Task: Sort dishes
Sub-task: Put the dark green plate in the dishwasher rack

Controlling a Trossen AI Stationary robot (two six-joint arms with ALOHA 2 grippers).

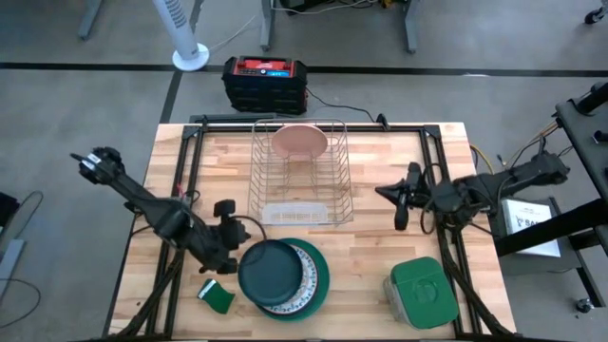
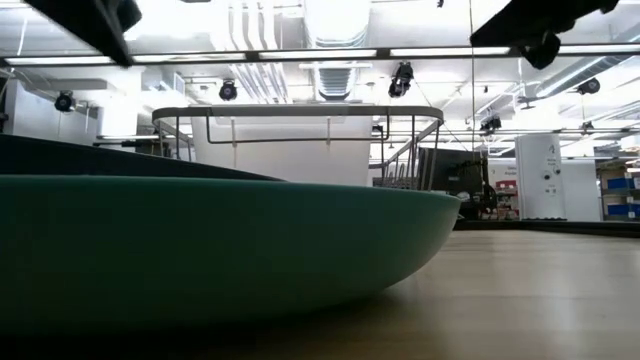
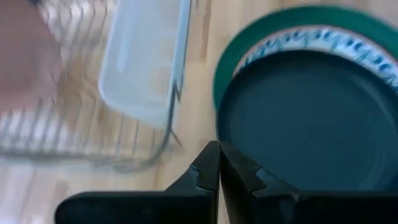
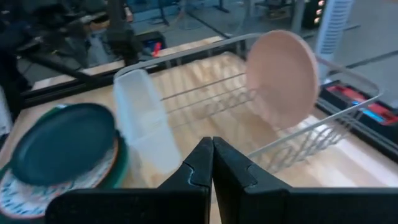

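A salmon-pink plate [image 1: 300, 141] stands on edge in the wire dish rack [image 1: 300, 204] at the table's far middle; the right wrist view also shows that pink plate [image 4: 283, 78]. Near the front edge lies a stack: a dark teal plate [image 1: 271, 270] on a white ornamented plate [image 1: 306, 269] on a bright green plate [image 1: 323, 274]. My left gripper [image 1: 228, 211] is shut and holds nothing, just left of and above the stack [image 3: 311, 118]. My right gripper [image 1: 404, 211] is shut and holds nothing, to the right of the rack.
A clear plastic tray [image 1: 296, 214] hangs on the rack's near side. A green-lidded square container [image 1: 420, 291] sits at the front right, a small green sponge [image 1: 218, 298] at the front left. A black and red case [image 1: 265, 82] stands beyond the far edge.
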